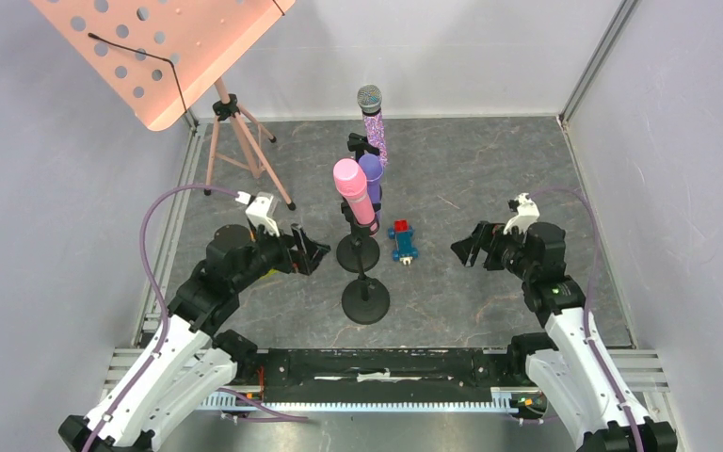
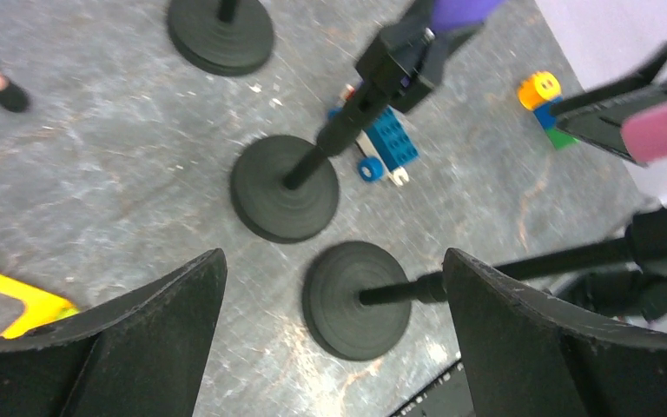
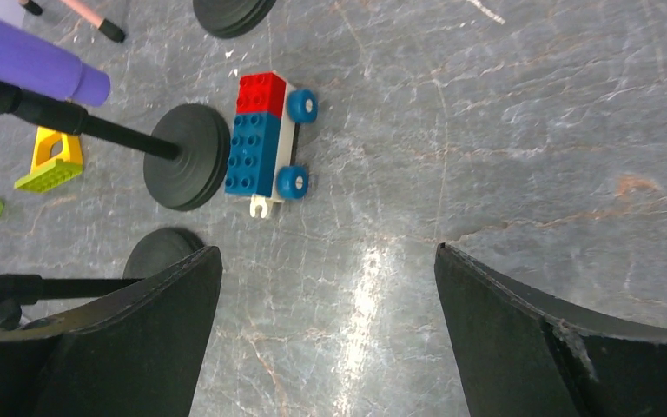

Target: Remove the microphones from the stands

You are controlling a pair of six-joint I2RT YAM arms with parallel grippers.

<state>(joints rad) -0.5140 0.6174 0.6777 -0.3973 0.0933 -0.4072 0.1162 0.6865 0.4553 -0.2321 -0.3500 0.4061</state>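
Three microphones stand upright in black stands mid-table. The pink microphone (image 1: 351, 191) is on the nearest stand, whose round base (image 1: 365, 301) also shows in the left wrist view (image 2: 356, 300). A purple microphone (image 1: 371, 175) sits just behind it on the middle base (image 1: 358, 252). A glittery one with a grey head (image 1: 372, 118) is farthest back. My left gripper (image 1: 315, 252) is open and empty, left of the stands, and its wrist view (image 2: 332, 256) looks at the nearest base. My right gripper (image 1: 466, 247) is open and empty to their right, over bare floor (image 3: 326, 250).
A red and blue toy brick car (image 1: 402, 240) lies right of the middle base. A pink perforated music stand (image 1: 160, 47) on a tripod stands at the back left. A yellow brick (image 3: 52, 161) and small loose bricks (image 2: 545, 100) lie on the floor. Walls close three sides.
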